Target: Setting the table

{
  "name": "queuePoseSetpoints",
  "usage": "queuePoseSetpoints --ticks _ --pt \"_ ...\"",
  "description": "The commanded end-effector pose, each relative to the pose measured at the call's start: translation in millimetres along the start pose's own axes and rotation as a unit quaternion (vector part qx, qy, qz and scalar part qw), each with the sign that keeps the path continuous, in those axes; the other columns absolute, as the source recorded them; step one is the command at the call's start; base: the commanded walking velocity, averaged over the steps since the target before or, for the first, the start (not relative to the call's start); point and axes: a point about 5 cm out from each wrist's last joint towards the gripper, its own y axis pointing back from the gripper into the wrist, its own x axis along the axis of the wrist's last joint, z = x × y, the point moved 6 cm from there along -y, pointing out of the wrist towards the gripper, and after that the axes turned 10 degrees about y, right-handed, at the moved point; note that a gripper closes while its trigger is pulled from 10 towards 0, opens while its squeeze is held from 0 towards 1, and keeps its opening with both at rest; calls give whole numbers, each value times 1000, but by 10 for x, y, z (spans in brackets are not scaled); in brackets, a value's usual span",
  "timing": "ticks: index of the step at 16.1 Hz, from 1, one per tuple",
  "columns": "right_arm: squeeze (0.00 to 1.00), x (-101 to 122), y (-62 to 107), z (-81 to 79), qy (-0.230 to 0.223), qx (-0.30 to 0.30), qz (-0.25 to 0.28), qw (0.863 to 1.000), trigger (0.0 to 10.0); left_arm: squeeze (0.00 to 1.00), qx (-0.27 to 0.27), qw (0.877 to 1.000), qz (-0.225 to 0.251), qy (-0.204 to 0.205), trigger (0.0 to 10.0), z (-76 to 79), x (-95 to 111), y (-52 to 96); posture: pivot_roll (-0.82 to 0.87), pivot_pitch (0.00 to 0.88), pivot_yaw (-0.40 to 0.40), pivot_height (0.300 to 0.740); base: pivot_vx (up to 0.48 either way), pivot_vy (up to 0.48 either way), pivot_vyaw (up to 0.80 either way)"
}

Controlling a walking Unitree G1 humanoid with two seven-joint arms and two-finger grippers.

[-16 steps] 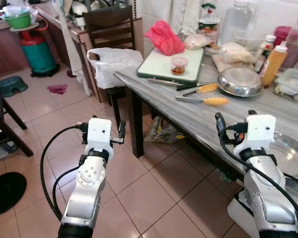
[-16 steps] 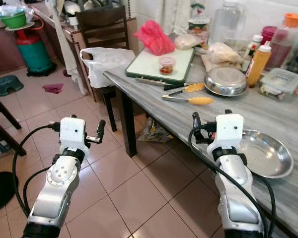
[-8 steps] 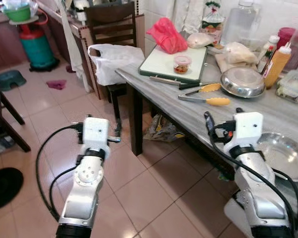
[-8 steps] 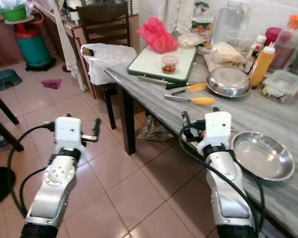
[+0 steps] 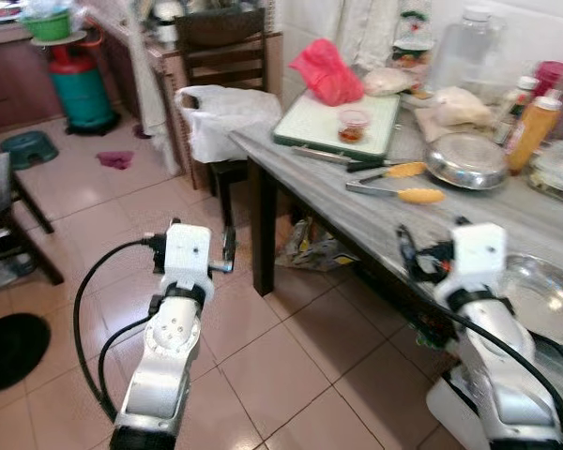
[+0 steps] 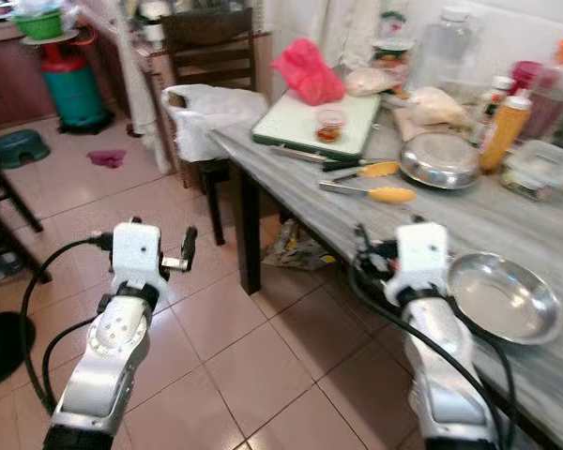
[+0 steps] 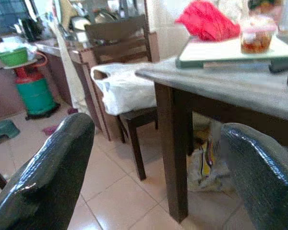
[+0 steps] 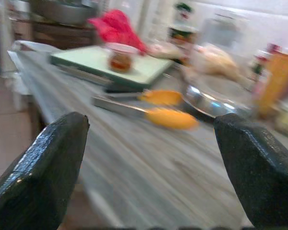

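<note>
A grey stone-topped table (image 6: 375, 220) stands ahead on my right. On it lie an empty steel plate (image 6: 504, 295), an upturned steel bowl (image 6: 439, 159), yellow-handled tongs (image 6: 371, 192) and a green cutting board (image 6: 317, 122) with a small jar (image 6: 329, 125). My right gripper (image 6: 364, 248) hovers at the table's near edge, left of the steel plate, open and empty. In the right wrist view its fingers (image 8: 43, 163) point along the tabletop at the tongs (image 8: 149, 112). My left gripper (image 6: 186, 248) is open over the floor, left of the table; its fingers (image 7: 48, 177) frame the table leg (image 7: 175, 143).
A dark chair (image 6: 206, 56) with a white plastic bag (image 6: 211, 117) stands at the table's far end. A red bag (image 6: 307, 70), bottles (image 6: 505, 131) and a lidded container (image 6: 541, 167) crowd the back of the table. A green gas cylinder (image 6: 70, 89) is far left. A patterned bag (image 6: 291, 248) lies under the table.
The whole picture has shifted and blurred a little, so the camera moved. Both arms keep the same raised pose with their grippers open. Nothing on the table has moved.
</note>
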Motion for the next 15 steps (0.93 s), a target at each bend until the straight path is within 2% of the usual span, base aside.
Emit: queuePoseSetpoints --ticks 1,5,7,10,12,15 --pt "0 90 9 38 -2 -7 13 1000 10000 0 13 1000 -9 -1 10000 -63 -63 31 -97 0 -14 740 0 0 0" --pt "0 167 -33 -181 -5 17 26 1000 10000 0 11 1000 -13 4 10000 -13 -113 58 -89 0 -23 740 0 0 0" --pt "0 182 -39 -259 -12 21 30 999 10000 0 26 1000 -9 2 10000 -109 -97 58 -62 0 -31 740 0 0 0" --pt "0 74 -27 -404 -39 33 14 999 10000 0 43 999 -11 -15 10000 -270 -140 99 -15 0 -43 740 0 0 0" --pt "0 105 -37 -507 -42 44 19 998 10000 0 49 999 -4 -19 10000 -359 -68 98 -8 0 -28 740 0 0 0" --pt "0 103 -2 -477 -57 30 18 998 10000 0 34 999 -10 -24 10000 -354 -57 130 0 0 -2 740 0 0 0"
